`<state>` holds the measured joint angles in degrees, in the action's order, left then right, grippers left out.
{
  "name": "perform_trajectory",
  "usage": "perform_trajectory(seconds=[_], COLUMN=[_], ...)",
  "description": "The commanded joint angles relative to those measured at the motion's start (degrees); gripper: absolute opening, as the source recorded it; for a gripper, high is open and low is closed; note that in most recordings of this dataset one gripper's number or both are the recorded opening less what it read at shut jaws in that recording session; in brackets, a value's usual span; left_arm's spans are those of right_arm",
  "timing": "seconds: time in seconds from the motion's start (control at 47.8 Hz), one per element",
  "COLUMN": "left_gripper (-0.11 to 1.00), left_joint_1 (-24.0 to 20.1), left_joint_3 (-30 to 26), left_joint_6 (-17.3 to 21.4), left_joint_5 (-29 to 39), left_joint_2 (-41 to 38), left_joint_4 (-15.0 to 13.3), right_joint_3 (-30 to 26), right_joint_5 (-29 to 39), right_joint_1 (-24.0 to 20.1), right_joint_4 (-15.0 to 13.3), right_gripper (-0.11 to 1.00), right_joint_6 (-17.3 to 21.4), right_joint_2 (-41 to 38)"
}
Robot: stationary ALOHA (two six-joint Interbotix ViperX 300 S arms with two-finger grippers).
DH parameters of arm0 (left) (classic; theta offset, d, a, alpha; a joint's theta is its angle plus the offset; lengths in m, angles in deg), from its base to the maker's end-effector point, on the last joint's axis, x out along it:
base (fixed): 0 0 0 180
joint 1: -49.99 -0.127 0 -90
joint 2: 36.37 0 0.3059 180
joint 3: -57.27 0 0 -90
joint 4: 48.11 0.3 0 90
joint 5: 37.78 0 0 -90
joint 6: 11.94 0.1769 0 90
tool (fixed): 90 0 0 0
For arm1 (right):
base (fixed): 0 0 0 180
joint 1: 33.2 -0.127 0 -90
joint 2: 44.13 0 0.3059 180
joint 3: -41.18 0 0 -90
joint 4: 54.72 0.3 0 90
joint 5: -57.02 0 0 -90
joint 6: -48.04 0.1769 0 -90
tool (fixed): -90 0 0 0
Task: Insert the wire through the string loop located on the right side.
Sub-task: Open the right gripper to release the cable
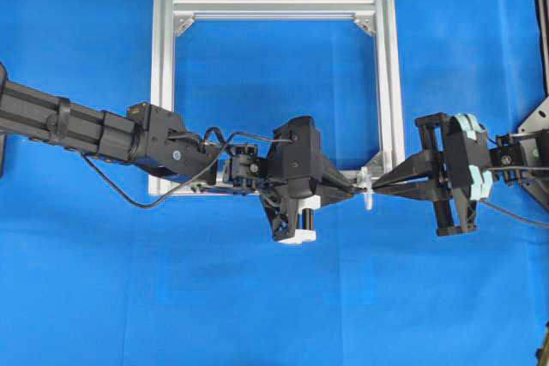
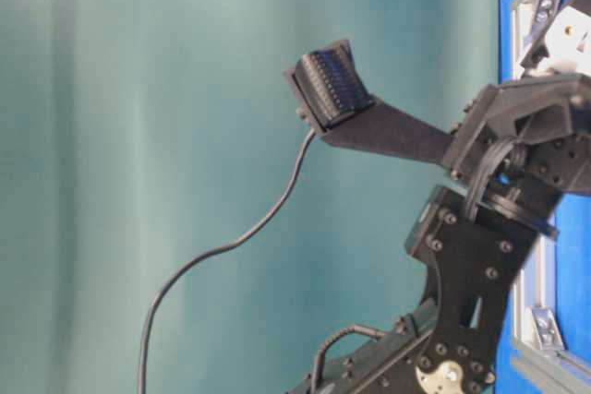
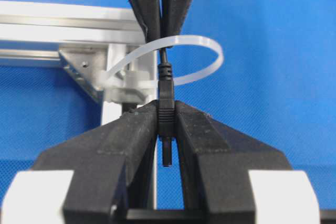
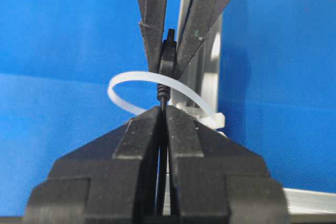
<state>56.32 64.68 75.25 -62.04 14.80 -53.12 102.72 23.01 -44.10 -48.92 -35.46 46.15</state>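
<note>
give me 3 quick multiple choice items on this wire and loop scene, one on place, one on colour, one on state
1. Where does the loop sit on the frame in the overhead view?
A. top left corner
B. bottom right corner
C. middle of the top bar

2. What colour is the loop?
A. whitish
B. red
C. black

3. How does the left hand stand?
A. wide open, holding nothing
B. shut on the frame
C. shut on the wire's plug

Answers:
1. B, it sticks out by the bottom right bracket, between the two hands.
2. A, the left wrist view shows a pale translucent band.
3. C, its fingers pinch the plug of the wire, which passes through the loop.
</note>
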Motion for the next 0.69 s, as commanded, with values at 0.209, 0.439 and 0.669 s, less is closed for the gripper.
perform_trajectory(seconds=[0.209, 0.439, 0.669], left_gripper=[0.08, 0.08, 0.08], left_joint_1=[0.26, 0.18, 0.35], left_joint_3=[-1.58, -1.67, -1.67], left_joint_6=[0.09, 0.09, 0.09], left_joint_5=[-1.14, -1.23, -1.14], left_joint_2=[1.14, 1.14, 1.14], left_joint_4=[0.09, 0.09, 0.18], right_joint_3=[-0.97, -0.97, -0.88], right_joint_5=[-0.62, -0.18, -0.18], right_joint_1=[0.18, 0.18, 0.18], right_joint_4=[0.09, 0.0, 0.09], right_gripper=[-0.04, -0.04, 0.03], right_joint_6=[-0.09, -0.09, 0.53], right_joint_2=[0.26, 0.26, 0.26])
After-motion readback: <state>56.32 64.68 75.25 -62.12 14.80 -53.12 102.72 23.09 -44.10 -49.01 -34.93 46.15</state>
